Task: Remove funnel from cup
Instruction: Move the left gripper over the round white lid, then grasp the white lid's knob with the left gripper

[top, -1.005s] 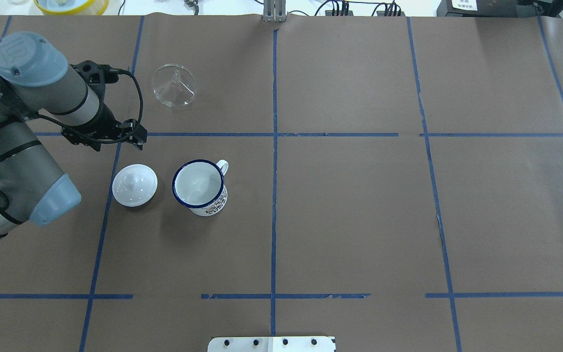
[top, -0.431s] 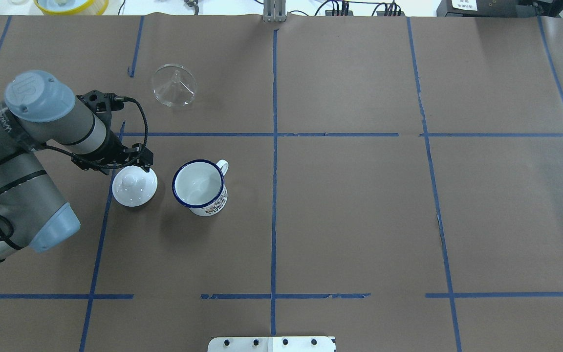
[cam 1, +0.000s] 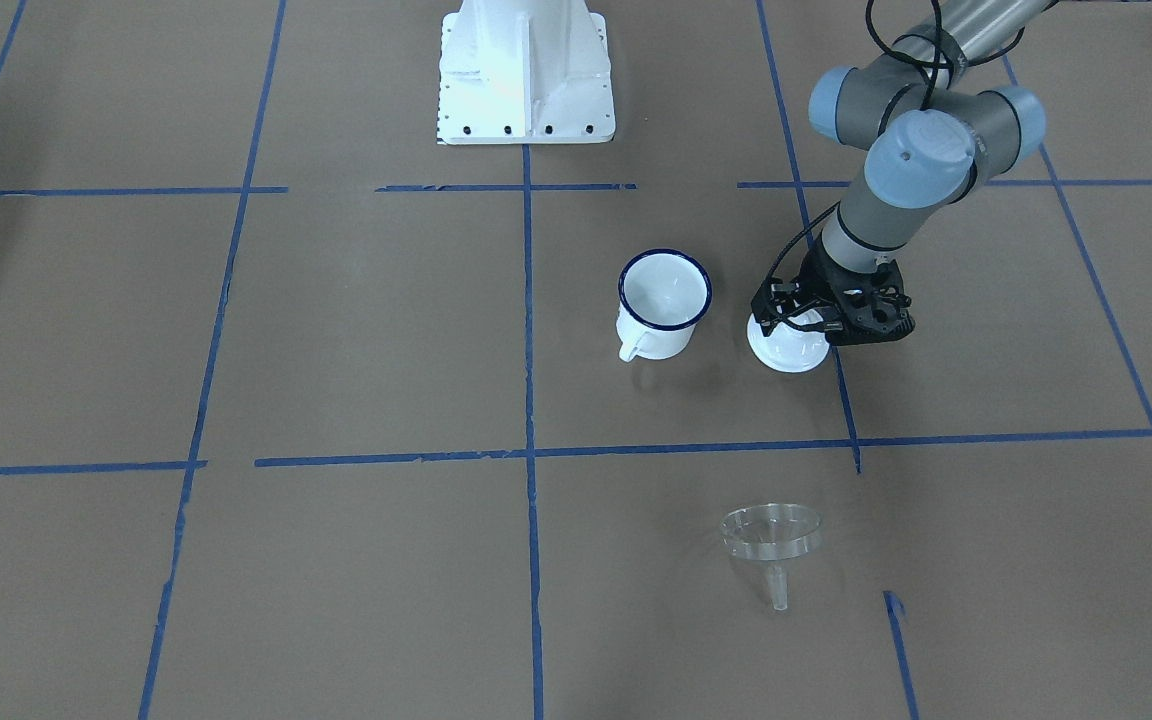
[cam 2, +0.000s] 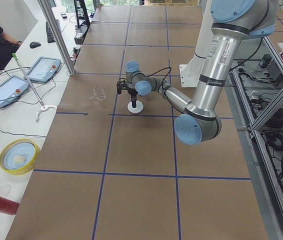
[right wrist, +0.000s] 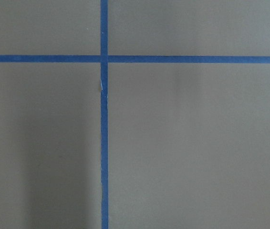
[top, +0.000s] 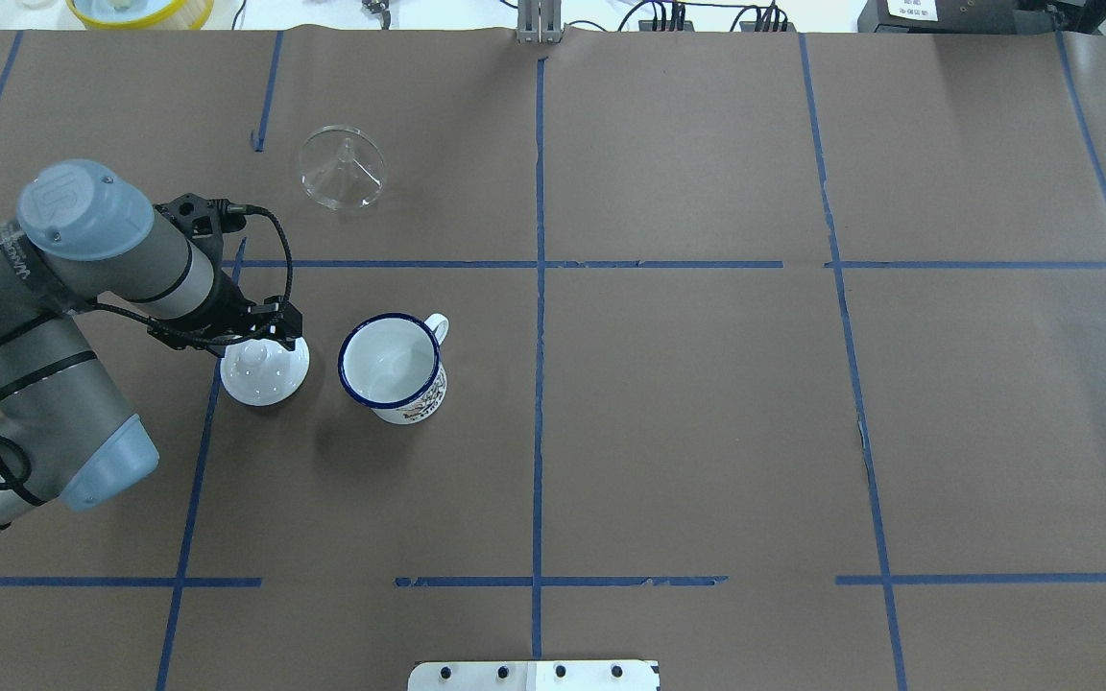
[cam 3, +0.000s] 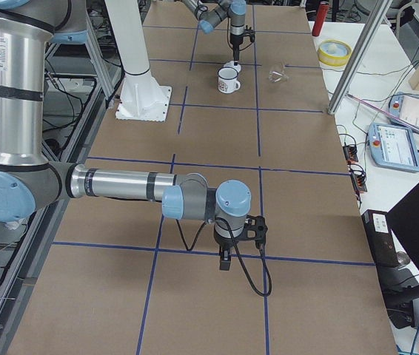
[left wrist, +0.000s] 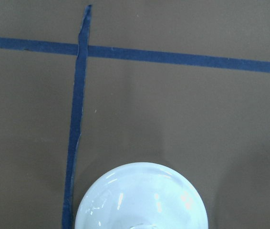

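Funnel (top: 342, 168) is out of the cup (top: 392, 369), resting on the bench (top: 707, 432) well apart from it, past a blue tape line (top: 476, 264) on the far side from the robot. It is clear plastic, so whether it is tipped or lying flat is hard to make out. Cup stands upright, nothing in it, handle toward the funnel side. White lid (top: 265, 376) sits just beside the cup. Left hand (top: 260, 336) is over the lid's edge, fingers hidden under the wrist and camera bracket, so I cannot tell whether it touches, but it is open wide. Left wrist view shows only the lid, cut off at the bottom, no fingers. Right hand (cam 3: 224, 260) shows only in the right side view, low over bare bench, far from all 3 things; cannot tell its width.
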Robot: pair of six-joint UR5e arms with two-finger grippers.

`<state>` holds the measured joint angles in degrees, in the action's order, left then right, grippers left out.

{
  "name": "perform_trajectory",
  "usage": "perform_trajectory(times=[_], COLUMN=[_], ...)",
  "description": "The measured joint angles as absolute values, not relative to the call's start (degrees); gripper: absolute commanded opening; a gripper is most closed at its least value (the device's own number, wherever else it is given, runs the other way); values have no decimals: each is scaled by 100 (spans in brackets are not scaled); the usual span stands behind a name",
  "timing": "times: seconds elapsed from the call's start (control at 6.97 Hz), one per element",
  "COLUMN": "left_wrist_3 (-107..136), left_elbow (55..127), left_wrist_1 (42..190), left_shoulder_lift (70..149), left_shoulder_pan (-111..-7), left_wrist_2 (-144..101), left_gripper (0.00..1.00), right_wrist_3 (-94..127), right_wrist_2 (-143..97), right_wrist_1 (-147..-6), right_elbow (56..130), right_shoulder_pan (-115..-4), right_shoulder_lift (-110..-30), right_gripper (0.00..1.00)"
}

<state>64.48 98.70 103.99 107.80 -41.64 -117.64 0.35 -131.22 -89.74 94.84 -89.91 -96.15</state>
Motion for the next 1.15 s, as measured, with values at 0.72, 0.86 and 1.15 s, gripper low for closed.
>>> perform_trajectory(times=[0.72,0.86,1.15], left_wrist_3=[6460,6444,6435], left_elbow=[9908,9893,9912], left_wrist_1=[10389,10389,10389], left_shoulder_lift=[10795,10791,10782], left_shoulder_pan=[-4136,-4136,-4138], left_wrist_2=[-11690,-11690,-11690], left_gripper=[45,34,23], right_wrist_3=[35,35,35], right_wrist_2=[-13122,-13122,-13122], right_wrist_1=[-8974,-8974,-8974], right_elbow=[9484,9488,9490], right_shoulder_pan=[-8991,-8991,-8991], right_shoulder_lift=[-9615,-9615,-9615], right_gripper=[100,100,100])
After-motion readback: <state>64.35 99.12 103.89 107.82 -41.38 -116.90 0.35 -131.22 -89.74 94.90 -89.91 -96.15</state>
